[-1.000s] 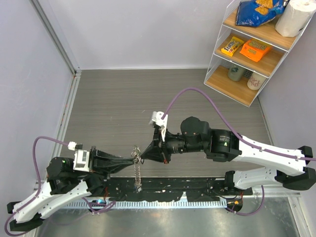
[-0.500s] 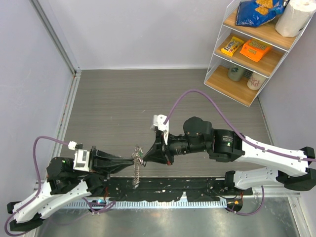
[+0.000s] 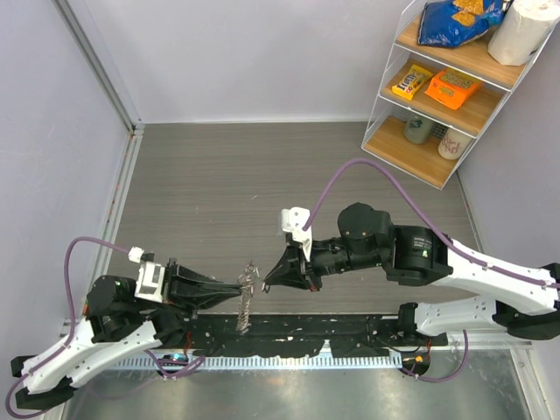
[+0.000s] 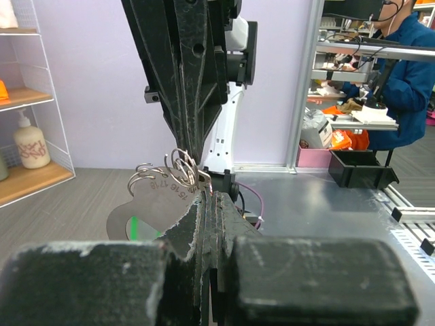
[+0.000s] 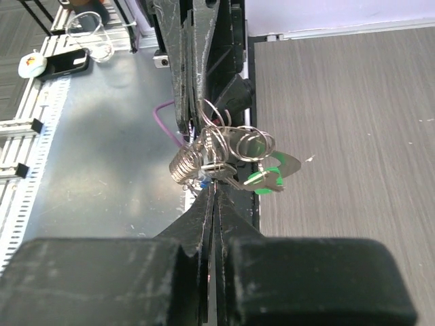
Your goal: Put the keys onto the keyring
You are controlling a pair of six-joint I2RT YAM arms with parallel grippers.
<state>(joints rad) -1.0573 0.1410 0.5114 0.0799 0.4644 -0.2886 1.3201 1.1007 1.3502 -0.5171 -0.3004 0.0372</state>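
Note:
The keyring (image 3: 251, 275) is a bunch of silver wire rings held in the air between my two gripper tips, with its chain-like strip (image 3: 243, 311) hanging down. My left gripper (image 3: 253, 283) is shut on it. In the left wrist view the jaws (image 4: 207, 200) pinch the bunch by a flat silver numbered tag (image 4: 153, 204). My right gripper (image 3: 266, 282) is shut, its tips (image 5: 216, 185) just to the right of the ring bunch (image 5: 221, 153). I cannot tell whether it pinches a ring. A green-headed key (image 5: 266, 180) hangs on the rings. The black-headed key is not visible.
A wire shelf unit (image 3: 437, 96) with snack packs and bottles stands at the back right. A black rail (image 3: 306, 331) runs along the near table edge between the arm bases. A grey wall borders the left side (image 3: 52, 131).
The right gripper tips and the keyring have shifted slightly right. The right arm has drawn back to the right and the left arm has hardly moved. The chain still hangs.

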